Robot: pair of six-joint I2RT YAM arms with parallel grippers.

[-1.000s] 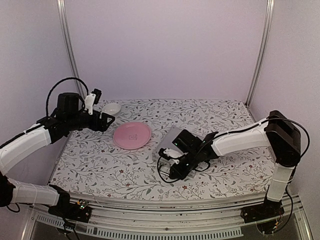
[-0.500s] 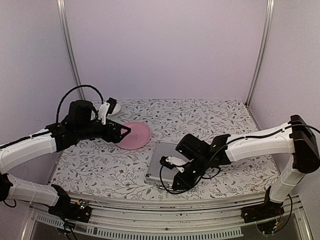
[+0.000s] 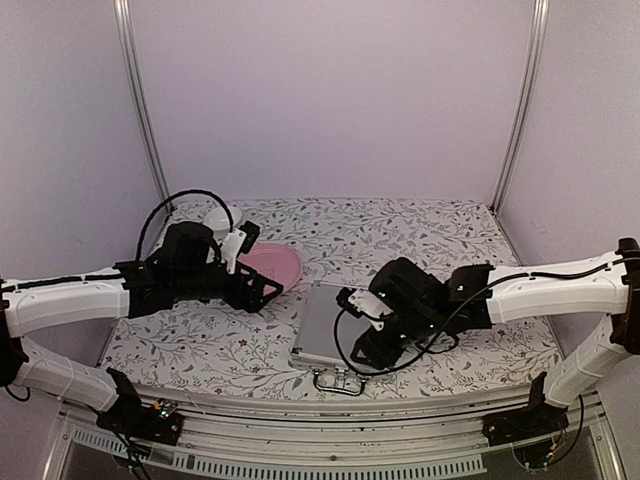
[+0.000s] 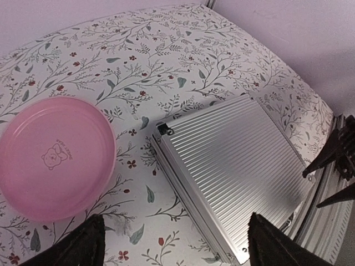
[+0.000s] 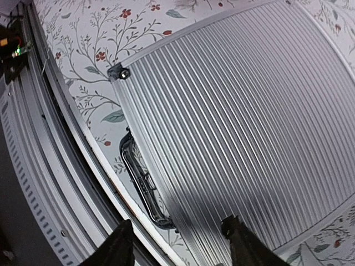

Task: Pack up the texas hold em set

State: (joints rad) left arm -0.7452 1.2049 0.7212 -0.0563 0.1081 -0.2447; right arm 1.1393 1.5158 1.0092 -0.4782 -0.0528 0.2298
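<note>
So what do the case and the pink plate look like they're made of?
The case looks like metal, probably aluminium: silver, with a ribbed lid that has a soft shine and dark corner fittings. The plate is probably plastic: smooth pink with a faint sheen and a bear outline in the middle.

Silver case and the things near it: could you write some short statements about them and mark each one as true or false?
1. The silver case lies closed and flat on the table. True.
2. The pink plate rests on top of the case. False: it lies on the table beside the case, apart from it.
3. The case's black handle faces the near edge of the table. True.
4. The right gripper is clamped on the handle. False: its jaws stand apart above the case's near edge and hold nothing.
5. The left gripper is open and holds nothing. True.
</note>
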